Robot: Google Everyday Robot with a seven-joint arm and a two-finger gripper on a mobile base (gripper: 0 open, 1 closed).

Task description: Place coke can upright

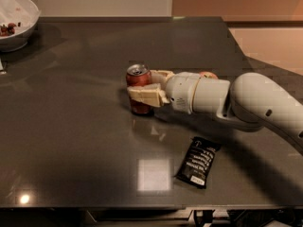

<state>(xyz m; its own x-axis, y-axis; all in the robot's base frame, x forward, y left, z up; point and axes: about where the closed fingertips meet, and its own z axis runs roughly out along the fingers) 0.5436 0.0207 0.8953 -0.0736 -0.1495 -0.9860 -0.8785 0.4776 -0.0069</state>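
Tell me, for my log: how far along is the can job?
Done: the can is upright, seemingly resting on the table. In hand: the pincer is opening around its middle. Left: finish opening the pincer and back away without tipping it.

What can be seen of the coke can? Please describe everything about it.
The coke can is a small red metal cylinder with a silver top. It stands upright near the middle of the dark table. The end effector, reaching in from the right, is opening around it: one pale finger crosses its front, the other lies behind. Its base seems to rest on the table, though contact is hard to confirm.
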